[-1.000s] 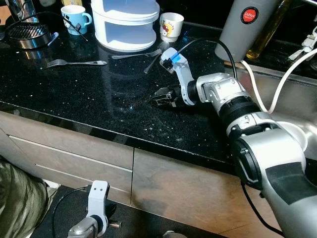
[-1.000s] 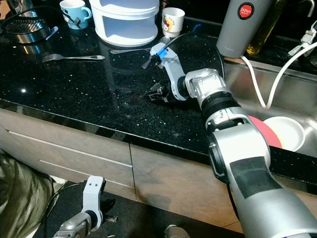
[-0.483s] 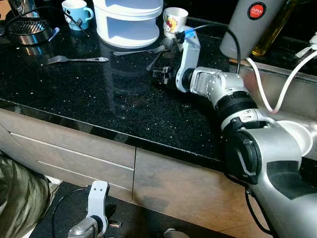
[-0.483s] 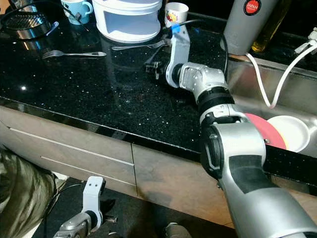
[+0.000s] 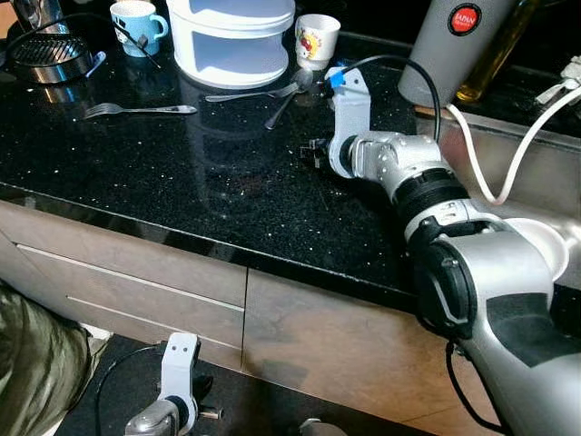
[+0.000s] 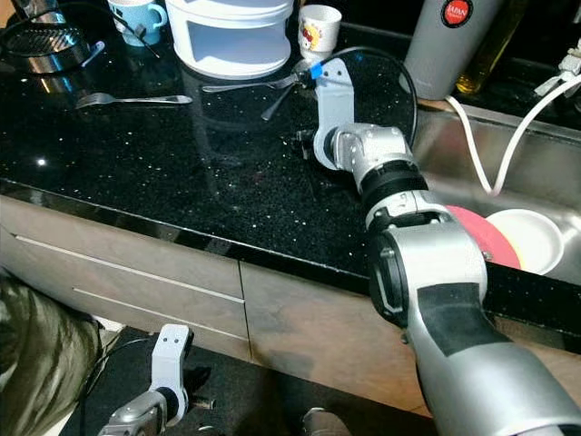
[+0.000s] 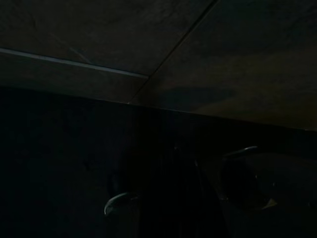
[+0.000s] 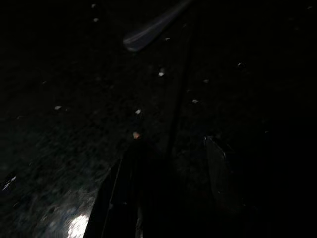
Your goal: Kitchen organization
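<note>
The right gripper (image 5: 311,151) was seen low over the shiny black speckled counter (image 5: 182,182), near the middle of the left eye frame, at the end of the silver right arm (image 5: 427,195) that reached in from the lower right. In the right wrist view its two black fingers (image 8: 121,193) were seen a little apart, with nothing between them, and the dark counter lay just under them. A small silver spoon (image 5: 289,95) was lying flat on the counter just above the gripper in the frame, not touching it, and its handle end (image 8: 148,32) was seen ahead of the fingers in the right wrist view. A silver fork (image 5: 250,94) lay beside the spoon, close under the round white stacked container (image 5: 231,41) at the top middle. A white cup with a cartoon picture (image 5: 316,38) stood just right of that container, and a blue mug (image 5: 136,20) stood in the upper left. Another silver fork (image 5: 136,111) lay alone on the counter at the left, below the blue mug. A tall grey flask with a red round label (image 5: 449,45) stood at the upper right, next to a steel sink (image 6: 508,173) with a white bowl (image 6: 522,241) in it. The left gripper (image 5: 204,404) hung down at the bottom left by the brown cupboard drawers (image 5: 127,282), and it could not be told if its fingers were apart or together.
</note>
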`<state>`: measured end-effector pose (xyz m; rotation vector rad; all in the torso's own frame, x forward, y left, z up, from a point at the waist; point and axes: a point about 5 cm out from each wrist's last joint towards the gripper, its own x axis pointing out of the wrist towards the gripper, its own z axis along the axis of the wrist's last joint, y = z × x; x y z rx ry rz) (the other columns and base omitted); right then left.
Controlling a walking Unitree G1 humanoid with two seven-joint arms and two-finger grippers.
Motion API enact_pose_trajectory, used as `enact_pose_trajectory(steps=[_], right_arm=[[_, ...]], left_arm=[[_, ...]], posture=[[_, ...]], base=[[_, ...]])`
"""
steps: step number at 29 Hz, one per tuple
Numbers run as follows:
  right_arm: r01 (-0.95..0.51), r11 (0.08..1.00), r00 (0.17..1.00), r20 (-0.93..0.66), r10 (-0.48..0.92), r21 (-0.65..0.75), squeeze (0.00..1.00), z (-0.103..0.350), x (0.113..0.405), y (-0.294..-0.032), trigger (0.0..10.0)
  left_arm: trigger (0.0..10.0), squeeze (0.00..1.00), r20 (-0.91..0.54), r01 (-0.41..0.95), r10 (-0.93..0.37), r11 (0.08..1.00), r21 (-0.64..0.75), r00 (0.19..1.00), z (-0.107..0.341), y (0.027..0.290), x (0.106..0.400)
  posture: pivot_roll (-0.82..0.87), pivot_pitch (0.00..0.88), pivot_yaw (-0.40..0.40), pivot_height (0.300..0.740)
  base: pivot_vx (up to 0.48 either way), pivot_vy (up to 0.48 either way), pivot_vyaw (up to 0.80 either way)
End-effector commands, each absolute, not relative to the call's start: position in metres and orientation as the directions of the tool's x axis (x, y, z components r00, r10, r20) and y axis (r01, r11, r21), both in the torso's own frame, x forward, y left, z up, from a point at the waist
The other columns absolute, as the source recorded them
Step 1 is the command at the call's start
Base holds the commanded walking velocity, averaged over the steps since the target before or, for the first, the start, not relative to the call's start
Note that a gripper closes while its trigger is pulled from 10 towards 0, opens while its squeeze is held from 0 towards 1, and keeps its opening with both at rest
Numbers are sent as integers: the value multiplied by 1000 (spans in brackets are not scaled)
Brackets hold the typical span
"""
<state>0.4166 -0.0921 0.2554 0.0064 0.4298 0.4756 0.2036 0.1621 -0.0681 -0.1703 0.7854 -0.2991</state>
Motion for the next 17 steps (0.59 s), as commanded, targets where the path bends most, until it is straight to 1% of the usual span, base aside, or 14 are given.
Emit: enact_pose_trajectory(steps=[1,3,5,10,13,15,16,17], right_arm=[[-453,875,730,-492,475,172,0,237,410,-90,10000],[-475,856,703,-498,509,204,0,237,409,-87,10000],[-480,852,696,-501,514,208,0,237,408,-86,10000],[-563,797,627,-516,583,217,0,236,404,-78,10000],[-583,782,612,-514,601,221,0,237,403,-76,10000],[-638,737,573,-502,648,222,0,240,401,-72,10000],[-638,737,573,-502,648,222,0,240,401,-72,10000],[-664,712,549,-499,670,226,0,241,400,-70,10000]], left_arm=[[10000,0,-693,206,-338,941,-269,637,-73,156,196],[10000,0,-693,206,-338,941,-270,637,-73,156,197],[10000,0,-693,206,-338,941,-270,637,-73,155,197],[10000,0,-694,210,-340,940,-269,634,-74,155,196],[10000,0,-695,210,-340,940,-268,634,-74,155,196],[10000,0,-696,208,-338,941,-268,633,-74,156,195],[10000,0,-696,208,-338,941,-268,633,-74,156,195],[10000,0,-697,206,-337,941,-268,633,-74,156,195]], posture=[[-31,98,-68,740],[-31,98,-68,740],[-31,97,-66,740],[-33,94,-63,740],[-33,95,-63,740],[-34,97,-63,740],[-34,97,-63,740],[-34,97,-63,740]], base=[[0,0,0],[0,0,0],[0,0,0],[0,0,0],[0,0,0],[0,0,0],[0,0,0],[0,0,0]])
